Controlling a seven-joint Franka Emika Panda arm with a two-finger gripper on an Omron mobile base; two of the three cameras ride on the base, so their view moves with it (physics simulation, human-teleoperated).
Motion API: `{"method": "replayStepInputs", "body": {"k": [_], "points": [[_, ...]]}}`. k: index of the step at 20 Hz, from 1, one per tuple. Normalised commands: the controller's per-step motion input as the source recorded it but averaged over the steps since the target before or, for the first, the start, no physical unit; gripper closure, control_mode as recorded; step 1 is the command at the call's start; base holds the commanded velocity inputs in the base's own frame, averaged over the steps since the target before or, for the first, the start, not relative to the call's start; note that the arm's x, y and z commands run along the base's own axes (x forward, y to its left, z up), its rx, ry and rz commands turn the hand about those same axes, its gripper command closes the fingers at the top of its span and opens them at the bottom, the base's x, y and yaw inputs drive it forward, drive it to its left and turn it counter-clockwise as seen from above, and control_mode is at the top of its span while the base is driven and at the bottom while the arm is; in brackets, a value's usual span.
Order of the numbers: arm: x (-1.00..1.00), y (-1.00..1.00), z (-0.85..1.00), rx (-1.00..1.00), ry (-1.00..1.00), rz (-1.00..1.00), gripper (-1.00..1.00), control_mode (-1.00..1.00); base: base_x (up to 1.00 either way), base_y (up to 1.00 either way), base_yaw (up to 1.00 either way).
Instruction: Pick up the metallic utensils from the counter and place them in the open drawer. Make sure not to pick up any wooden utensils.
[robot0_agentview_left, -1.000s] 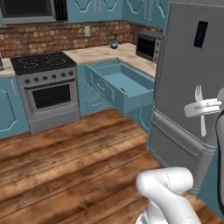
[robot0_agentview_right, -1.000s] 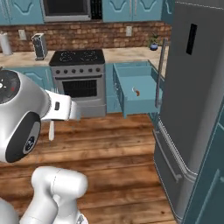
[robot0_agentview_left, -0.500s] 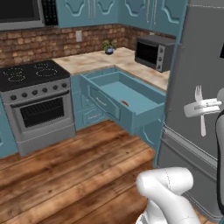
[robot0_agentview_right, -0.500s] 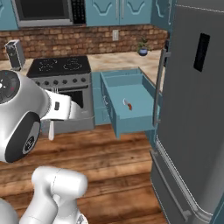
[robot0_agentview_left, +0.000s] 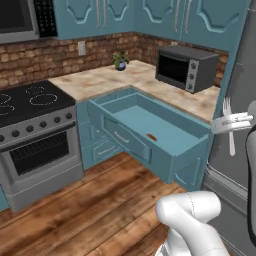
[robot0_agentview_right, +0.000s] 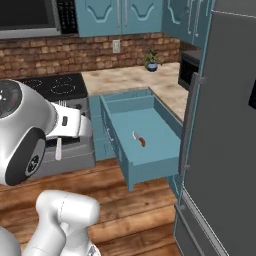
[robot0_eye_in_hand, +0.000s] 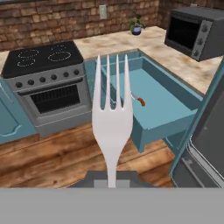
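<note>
Tool (robot0_eye_in_hand: 111, 181) closed on a silver fork (robot0_eye_in_hand: 111, 120), tines pointing away from the tool. Open drawer (robot0_eye_in_hand: 168, 114) ahead of and below the tool, well apart, long axis running away; knife (robot0_eye_in_hand: 138, 100) already inside. Bench (robot0_eye_in_hand: 131, 41) beyond.

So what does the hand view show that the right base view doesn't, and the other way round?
Hand view alone: the silver fork seen head-on, tines up, held in the shut gripper, and the microwave's full front. Right base view alone: the wall cabinets. Both: the open drawer with the reddish-handled knife inside, the stove, grey fridge, counter and potted plant.
</note>
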Motion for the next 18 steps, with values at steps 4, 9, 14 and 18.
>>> {"method": "replayStepInputs", "body": {"k": [4, 9, 14, 18], "points": [[0.00, 0.00, 0.00, 0.00, 0.00, 0.00, 1.00, 1.00, 0.64, -0.22, 0.01], [0.00, 0.00, 0.00, 0.00, 0.00, 0.00, 1.00, 1.00, 0.91, -0.15, 0.01], [0.00, 0.00, 0.00, 0.00, 0.00, 0.00, 1.00, 1.00, 0.59, -0.09, 0.02], [0.00, 0.00, 0.00, 0.00, 0.00, 0.00, 1.00, 1.00, 0.30, -0.14, 0.04]]}}
